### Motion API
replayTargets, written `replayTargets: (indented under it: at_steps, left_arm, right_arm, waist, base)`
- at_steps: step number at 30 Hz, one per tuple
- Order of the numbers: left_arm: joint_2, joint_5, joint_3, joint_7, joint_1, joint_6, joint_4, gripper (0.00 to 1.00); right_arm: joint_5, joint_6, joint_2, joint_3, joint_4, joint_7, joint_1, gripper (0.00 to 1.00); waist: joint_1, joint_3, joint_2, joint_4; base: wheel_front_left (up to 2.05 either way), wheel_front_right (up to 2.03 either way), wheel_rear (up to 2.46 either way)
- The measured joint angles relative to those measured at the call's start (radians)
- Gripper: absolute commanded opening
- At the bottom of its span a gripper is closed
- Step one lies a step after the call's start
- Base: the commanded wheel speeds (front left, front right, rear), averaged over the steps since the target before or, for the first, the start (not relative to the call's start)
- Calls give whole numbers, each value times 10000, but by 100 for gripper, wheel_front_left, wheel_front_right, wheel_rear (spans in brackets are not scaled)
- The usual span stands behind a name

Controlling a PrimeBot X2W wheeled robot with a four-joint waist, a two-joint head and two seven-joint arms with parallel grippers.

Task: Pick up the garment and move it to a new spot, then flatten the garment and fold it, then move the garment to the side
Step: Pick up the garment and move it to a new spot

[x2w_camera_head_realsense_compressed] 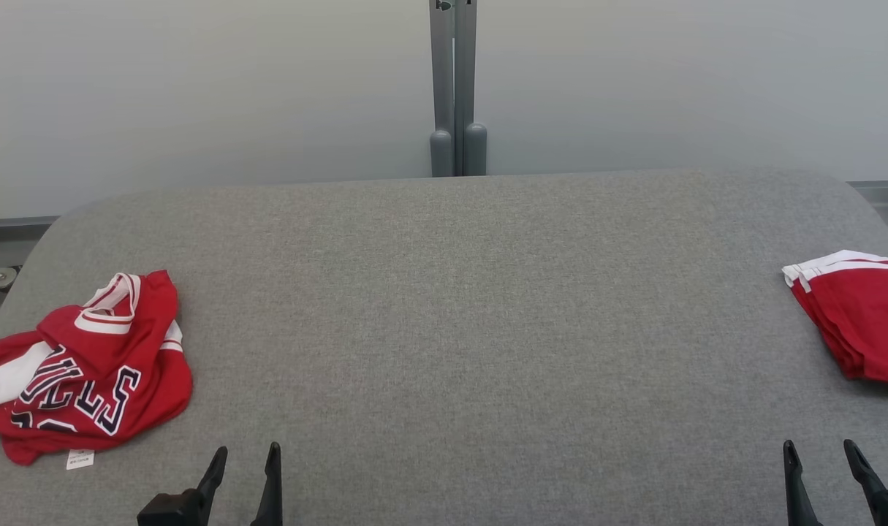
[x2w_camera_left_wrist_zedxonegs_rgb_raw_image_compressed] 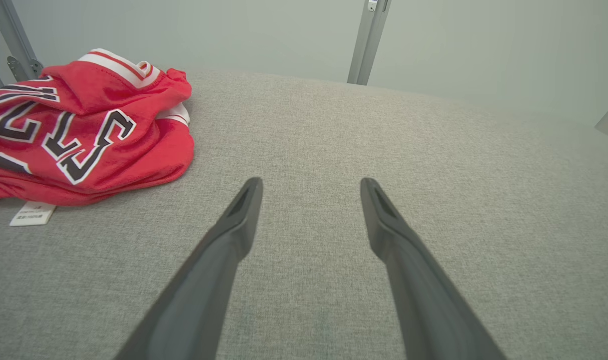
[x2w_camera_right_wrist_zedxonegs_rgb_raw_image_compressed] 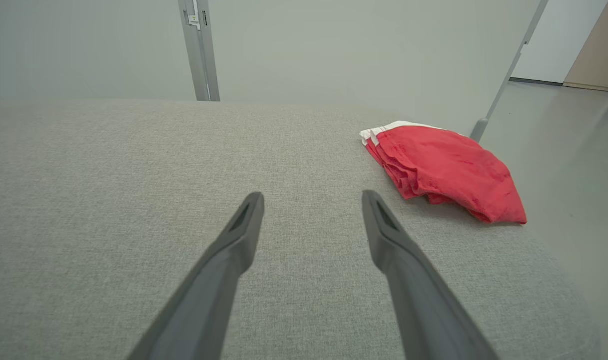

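Observation:
A crumpled red jersey, the garment, lies in a heap at the left edge of the grey table; dark lettering and white trim show on it, and a white tag sticks out at its near side. In the left wrist view the garment sits up and to the left of my fingers. My left gripper stands open near the table's front edge, to the right of the heap and apart from it, also seen as left gripper. My right gripper is open at the front right, empty, with right gripper over bare cloth.
A folded red garment with white trim rests at the table's right edge, also folded garment. The grey fabric table is broad with rounded far corners. A grey metal post stands behind it against a pale wall.

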Motion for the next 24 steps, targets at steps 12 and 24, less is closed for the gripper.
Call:
replayTargets:
  at_steps: [12, 24]
  left_arm:
    - [-84, 56, 100, 0, -81, 0, -151, 100]
    - [-73, 121, 1540, 0, 57, 0, -514, 100]
  right_arm:
    - [-73, 0, 6, 88, -88, 0, 104, 100]
    - [-88, 0, -211, 1624, 173, 0, -1026, 100]
  waist:
    - [0, 23, 0, 763]
    - [0, 13, 0, 3036]
  base:
    - [0, 0, 0]
    - [0, 0, 0]
